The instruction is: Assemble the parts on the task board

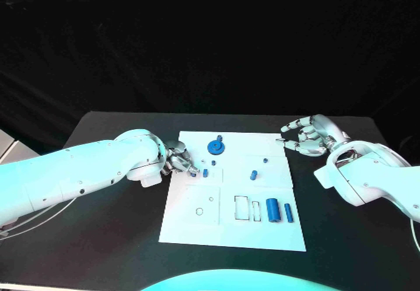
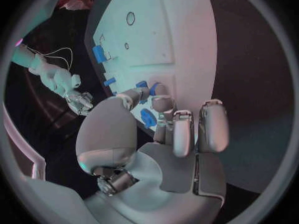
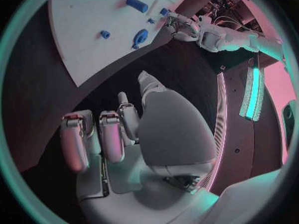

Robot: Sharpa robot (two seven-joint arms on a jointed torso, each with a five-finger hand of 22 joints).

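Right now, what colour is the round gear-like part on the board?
Blue, clearest in the head view: round part.

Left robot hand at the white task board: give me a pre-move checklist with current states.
1. Left robot hand at the left edge of the white rectangular task board, fingers by a small blue peg: ok.
2. Part pinched in its fingertips: cannot tell; the fingers hide the contact in the left wrist view.
3. Right robot hand off the board's far right corner, fingers curled, holding nothing: ok.
4. Blue round gear lies flat near the board's far edge, untouched: ok.
5. Two blue cylinders lie side by side near the outlined slots, not yet placed: not ok.
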